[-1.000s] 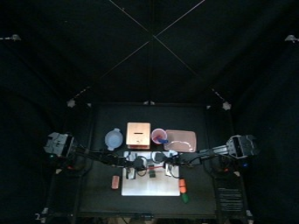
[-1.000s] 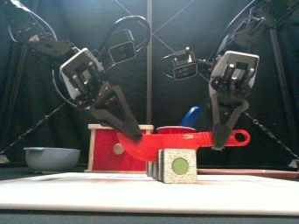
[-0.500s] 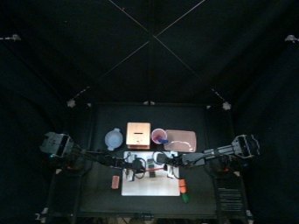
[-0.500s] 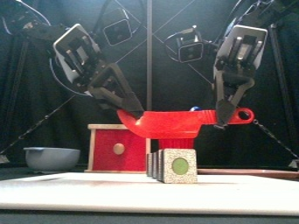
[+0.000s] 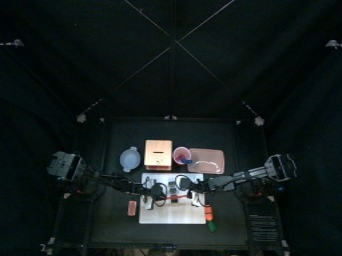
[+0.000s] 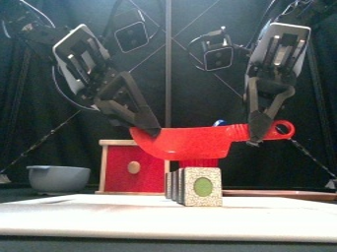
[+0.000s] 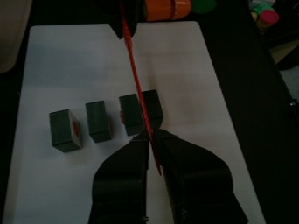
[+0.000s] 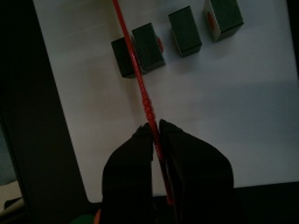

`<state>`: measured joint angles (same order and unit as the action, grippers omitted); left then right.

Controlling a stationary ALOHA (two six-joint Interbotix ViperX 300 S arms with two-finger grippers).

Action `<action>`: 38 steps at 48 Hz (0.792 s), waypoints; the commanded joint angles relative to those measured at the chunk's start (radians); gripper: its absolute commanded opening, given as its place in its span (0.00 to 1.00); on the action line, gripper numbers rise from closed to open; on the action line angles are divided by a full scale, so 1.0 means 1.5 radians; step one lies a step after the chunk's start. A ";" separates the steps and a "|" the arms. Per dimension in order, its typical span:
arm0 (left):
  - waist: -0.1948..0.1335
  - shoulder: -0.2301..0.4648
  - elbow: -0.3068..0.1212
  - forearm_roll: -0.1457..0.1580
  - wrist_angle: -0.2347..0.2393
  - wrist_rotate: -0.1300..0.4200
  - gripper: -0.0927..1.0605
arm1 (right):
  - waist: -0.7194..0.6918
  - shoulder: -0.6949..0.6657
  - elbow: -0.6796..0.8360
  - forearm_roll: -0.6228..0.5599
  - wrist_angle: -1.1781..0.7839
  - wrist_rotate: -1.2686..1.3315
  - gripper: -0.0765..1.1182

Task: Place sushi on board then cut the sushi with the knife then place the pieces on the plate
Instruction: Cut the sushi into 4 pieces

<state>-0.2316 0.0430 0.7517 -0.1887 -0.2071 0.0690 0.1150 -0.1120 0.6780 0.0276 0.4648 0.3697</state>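
A red toy knife (image 6: 184, 141) hangs level above the white cutting board (image 6: 79, 209), held at both ends. My left gripper (image 6: 142, 126) is shut on the blade's end. My right gripper (image 6: 255, 133) is shut on the handle. Under the knife, several dark green sushi blocks (image 6: 195, 185) stand on the board, clear of the blade. In the left wrist view the knife (image 7: 135, 79) shows edge-on over the row of blocks (image 7: 100, 121). In the right wrist view the knife (image 8: 131, 61) crosses between two blocks (image 8: 149, 44) that stand close together.
Behind the board stand a wooden box with a red drawer front (image 6: 132, 165), a blue-grey bowl (image 6: 59, 177), a red cup (image 5: 181, 155) and the pink tray (image 5: 209, 158). Small toy foods (image 5: 132, 208) lie by the board's left and right edges.
The knife has risen from down among the sushi to just above it. Both grippers rose with it, and the left one now pinches the blade's end.
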 commanded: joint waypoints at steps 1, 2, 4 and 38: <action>-0.018 -0.002 -0.013 -0.004 -0.004 0.000 0.54 | -0.004 -0.007 -0.004 0.002 -0.003 0.008 0.34; -0.018 -0.002 -0.013 -0.004 -0.004 0.000 0.54 | -0.004 -0.006 -0.004 0.002 -0.003 0.008 0.34; -0.018 0.000 -0.013 -0.004 -0.004 0.000 0.54 | -0.004 -0.004 -0.005 0.002 -0.003 0.008 0.34; -0.018 0.014 -0.013 -0.004 -0.004 -0.001 0.54 | -0.004 0.018 -0.004 0.002 -0.003 0.008 0.34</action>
<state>-0.2332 0.0706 0.7532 -0.1963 -0.2086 0.0690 0.1166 -0.0736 0.6780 0.0322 0.4602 0.3697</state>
